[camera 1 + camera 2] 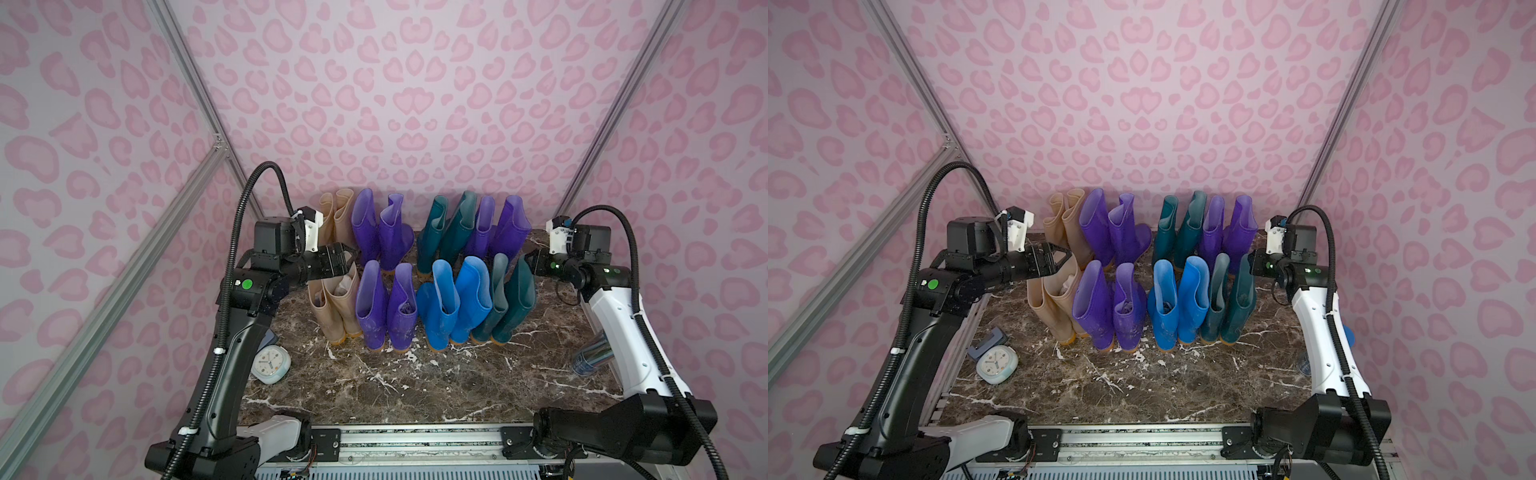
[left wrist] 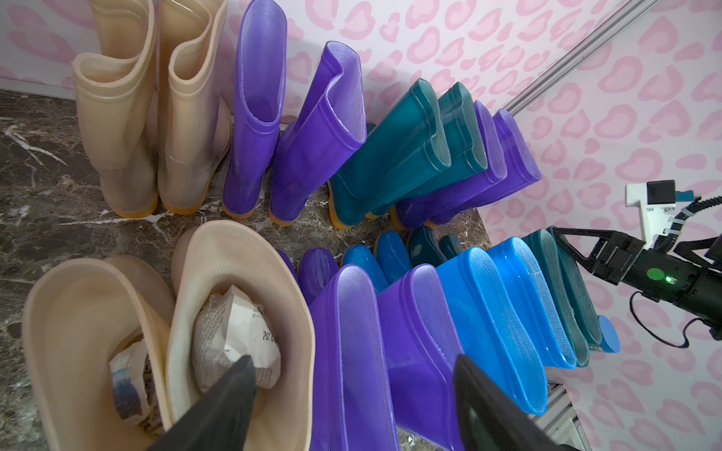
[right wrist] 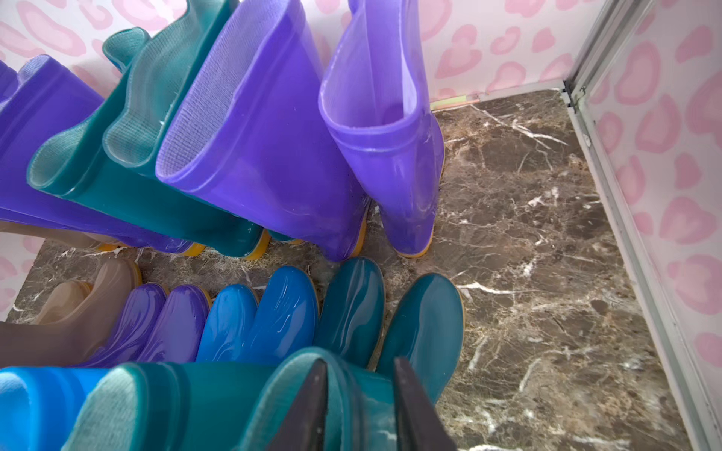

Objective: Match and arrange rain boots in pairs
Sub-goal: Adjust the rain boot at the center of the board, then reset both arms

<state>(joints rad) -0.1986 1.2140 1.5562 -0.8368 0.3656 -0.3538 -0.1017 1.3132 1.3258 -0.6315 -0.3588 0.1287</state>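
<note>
Fingers (image 3: 308,410) of right gripper (image 3: 359,363): half-parted astride near-right teal boot's (image 1: 517,299) rim, shaft upright beneath, pinch unclear; left gripper (image 2: 353,363) spread, well apart leftward.

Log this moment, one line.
boots: paired, two rows; left gripper: open over beige boot; right gripper: astride teal boot rim, grip unclear

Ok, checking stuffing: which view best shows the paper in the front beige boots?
Left wrist: it looks down into the boots at the crumpled paper. Both top views catch only a pale scrap; right wrist shows none.
</note>
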